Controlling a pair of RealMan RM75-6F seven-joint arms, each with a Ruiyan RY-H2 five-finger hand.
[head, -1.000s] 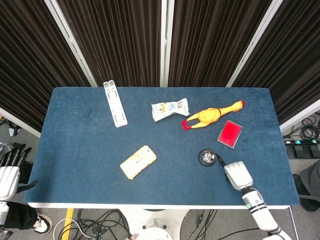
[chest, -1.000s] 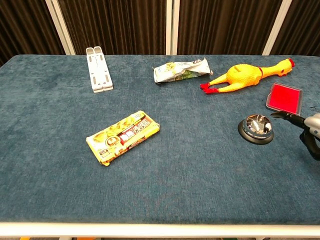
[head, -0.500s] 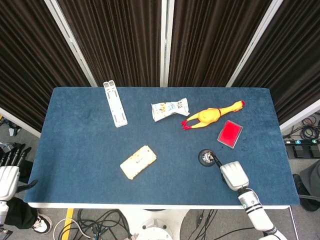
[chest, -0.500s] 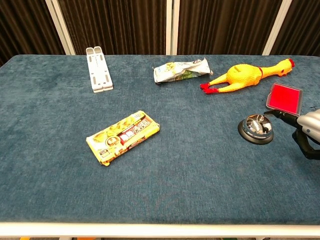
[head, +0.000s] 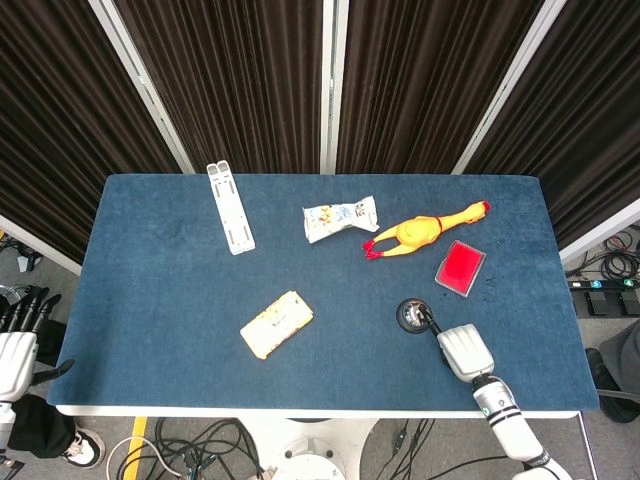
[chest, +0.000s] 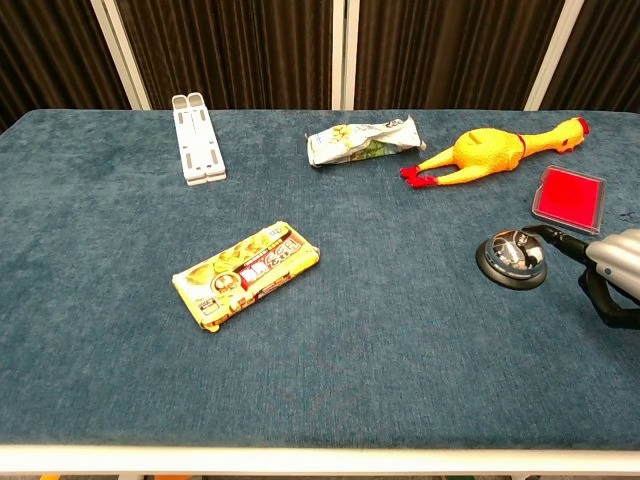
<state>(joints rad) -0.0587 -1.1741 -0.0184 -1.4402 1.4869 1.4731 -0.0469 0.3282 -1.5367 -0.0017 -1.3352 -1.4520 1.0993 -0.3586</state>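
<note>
Chest view: right robot hand (chest: 612, 272) w/ one finger stretched out, tip touching the service bell (chest: 511, 257) on tabletop (chest: 400, 340), nothing gripped. Left robot hand (head: 15, 345) off tabletop's edge, fingers apart.

right hand (head: 464, 350) on the blue bench (head: 160, 300), a fingertip (head: 432, 325) touching the call bell (head: 412, 315). red pad (head: 460, 267) just beyond. left hand (head: 16, 345) off bench's left edge, fingers apart.
</note>
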